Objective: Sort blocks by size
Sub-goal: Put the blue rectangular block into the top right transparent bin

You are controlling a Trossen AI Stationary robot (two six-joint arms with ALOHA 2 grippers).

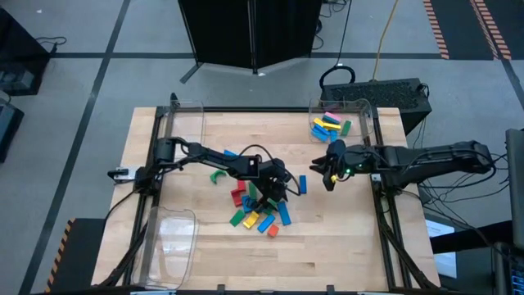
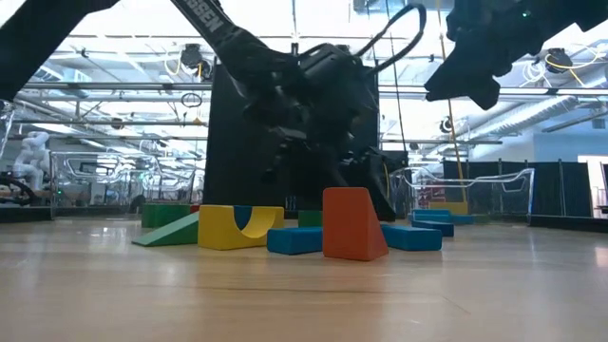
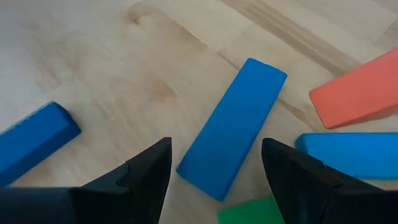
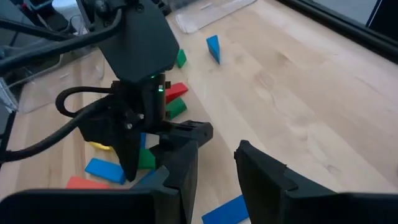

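Partly sorted: a handful of blocks (image 1: 327, 125) already in the far right bin (image 1: 370, 115), most still heaped mid-counter (image 1: 344, 238). Left gripper (image 3: 214, 165) low, jaws spread astride a long blue block (image 3: 233, 127). Right gripper (image 1: 326, 170) hovering nearby, jaws apart, empty.

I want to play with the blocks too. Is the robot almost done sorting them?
Not yet. Some blocks already lie in the clear bin at the table's far right corner. The left gripper, open, is over a long blue block in the middle pile. The right gripper is empty and open beside the pile. A good pile of blocks is left, and the near left bin looks empty.
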